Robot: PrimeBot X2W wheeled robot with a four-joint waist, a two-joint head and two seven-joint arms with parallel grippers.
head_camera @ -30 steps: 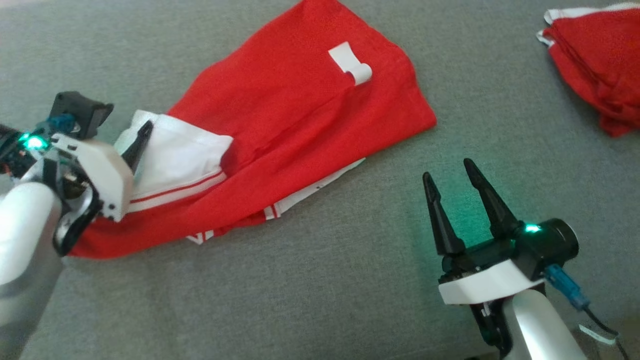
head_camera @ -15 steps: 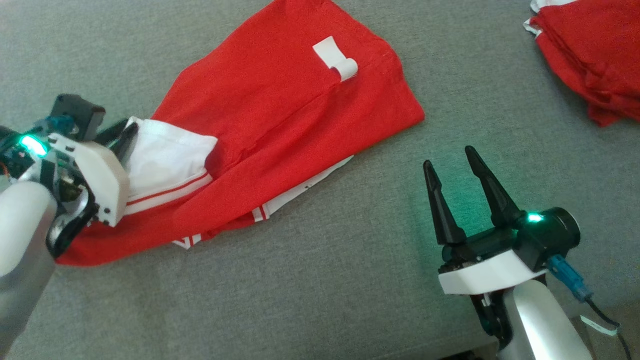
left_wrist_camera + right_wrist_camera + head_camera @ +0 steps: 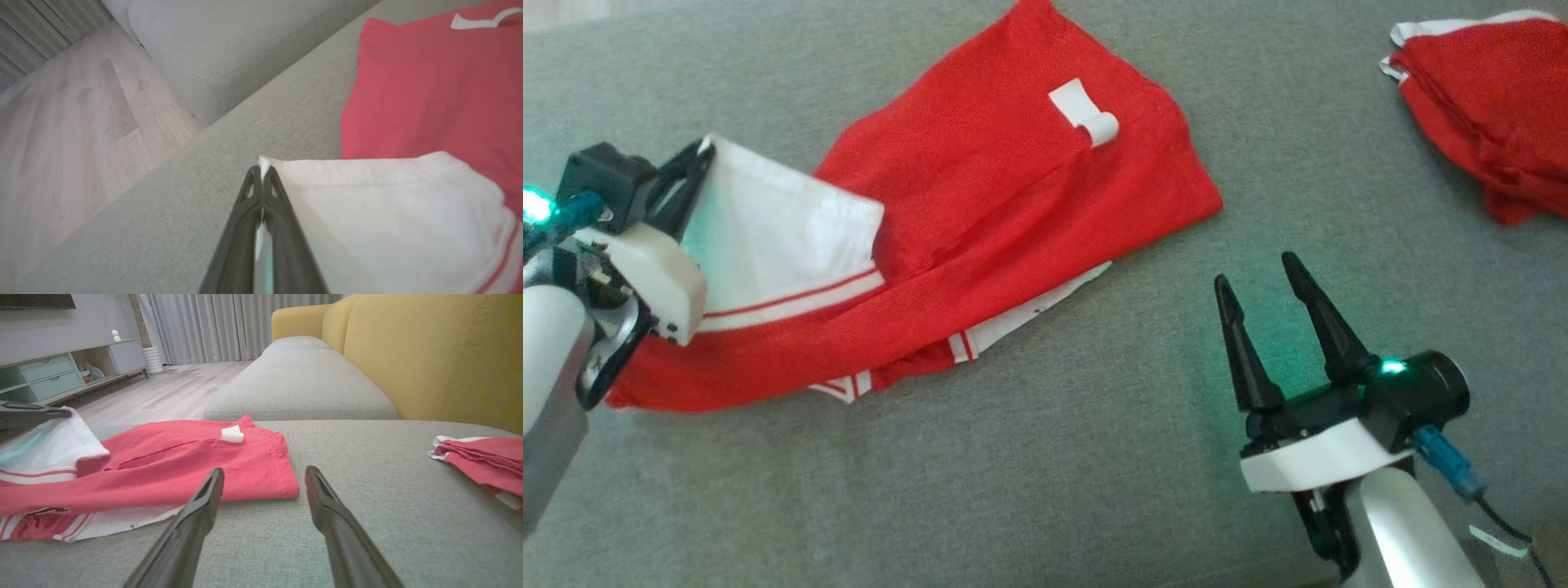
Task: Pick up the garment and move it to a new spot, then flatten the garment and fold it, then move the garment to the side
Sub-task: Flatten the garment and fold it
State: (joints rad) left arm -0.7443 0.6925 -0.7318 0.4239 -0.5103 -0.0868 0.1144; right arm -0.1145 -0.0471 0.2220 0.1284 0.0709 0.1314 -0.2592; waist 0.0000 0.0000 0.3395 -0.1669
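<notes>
A red garment (image 3: 1005, 196) with a white striped part and a small white tag lies crumpled on the grey sofa seat (image 3: 1045, 474). My left gripper (image 3: 698, 155) is shut on the corner of the garment's white part (image 3: 367, 212), and that corner is lifted off the seat. In the left wrist view the two fingers (image 3: 261, 179) meet with white cloth pinched between them. My right gripper (image 3: 1258, 282) hovers open over bare cushion to the right of the garment (image 3: 184, 465), holding nothing.
A second red and white garment (image 3: 1486, 106) lies bunched at the far right of the seat (image 3: 482, 461). A yellow sofa back (image 3: 429, 355) rises behind it. Wooden floor (image 3: 73, 122) lies beyond the seat's left edge.
My left gripper has shut on the white corner and pulled it up and to the left, spreading the white part. The right gripper has stayed open in place. The camera shifted slightly.
</notes>
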